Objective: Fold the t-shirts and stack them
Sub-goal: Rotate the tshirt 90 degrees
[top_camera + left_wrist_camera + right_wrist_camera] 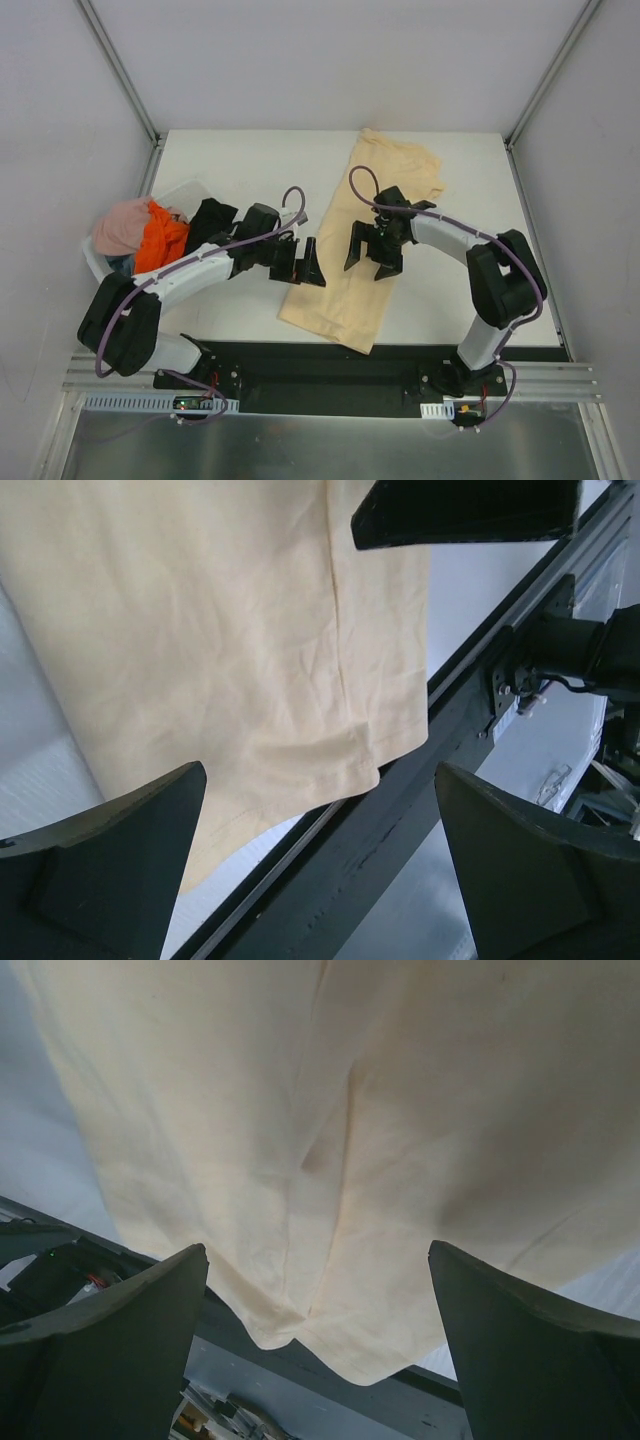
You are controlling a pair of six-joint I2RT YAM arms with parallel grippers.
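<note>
The pale yellow-beige t-shirt lies spread flat on the white desk. It runs at a slant from the middle of the far edge down to the near edge, where its hem corner reaches the dark rail. The left claw is wide open and holds nothing; it hangs over the shirt's left border, near the hem. The right claw is also spread wide and empty, above the middle of the same shirt, just beside the left one. Both wrist views look down between parted fingers onto wrinkled cloth; I cannot tell whether the fingertips touch it. At the desk's left edge stands a white basket with the dusty pink t-shirt, the bright orange t-shirt and the black t-shirt heaped in it, unfolded.
</note>
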